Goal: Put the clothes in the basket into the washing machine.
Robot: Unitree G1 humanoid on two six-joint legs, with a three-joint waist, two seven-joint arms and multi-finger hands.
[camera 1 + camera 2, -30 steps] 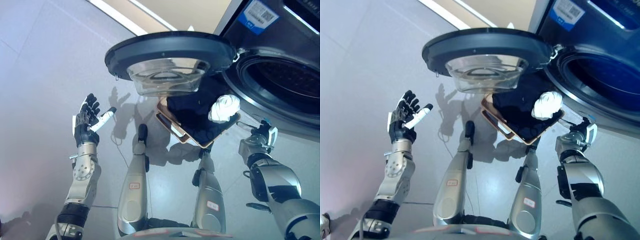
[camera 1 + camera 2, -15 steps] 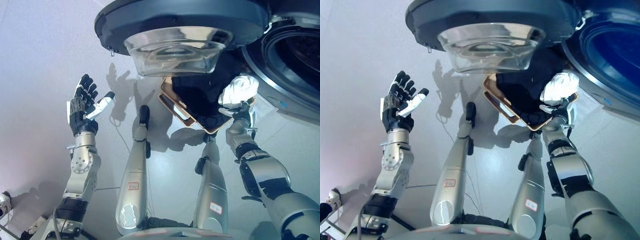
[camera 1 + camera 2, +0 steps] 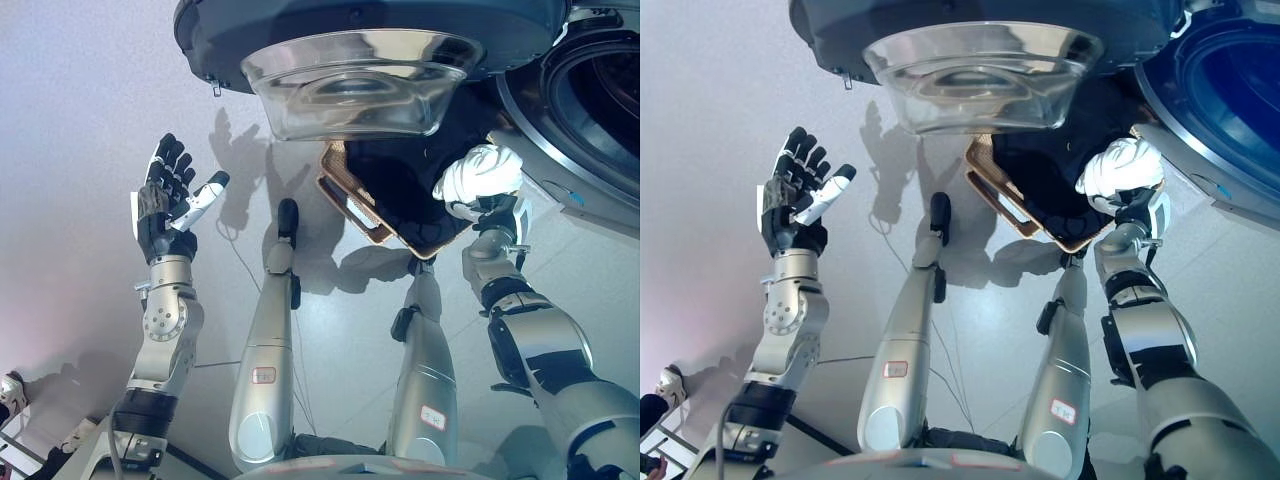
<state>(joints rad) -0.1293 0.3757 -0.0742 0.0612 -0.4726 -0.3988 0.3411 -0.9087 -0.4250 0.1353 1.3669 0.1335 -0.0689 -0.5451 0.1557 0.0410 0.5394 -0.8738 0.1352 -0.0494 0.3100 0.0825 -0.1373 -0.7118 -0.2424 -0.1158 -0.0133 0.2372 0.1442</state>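
A brown woven basket [image 3: 362, 213] stands on the floor under the washing machine's open door [image 3: 300, 25]. It holds dark clothes [image 3: 400, 185] and a bunched white cloth [image 3: 482, 172] at its right corner. My right hand [image 3: 498, 216] is against the underside of the white cloth, and its fingers are partly hidden by it. My left hand [image 3: 166, 205] is open and empty, raised above the floor well left of the basket. The drum opening [image 3: 600, 95] is at the upper right.
The door's glass bowl [image 3: 350, 85] hangs over the basket's far side. The machine's front rim [image 3: 560, 185] runs close by my right hand. A person's shoe [image 3: 667, 384] shows at the lower left edge. Grey floor lies on the left.
The view has tipped closer to the door. My right hand has moved from the right of the basket in to the white cloth. My left hand stays raised and open.
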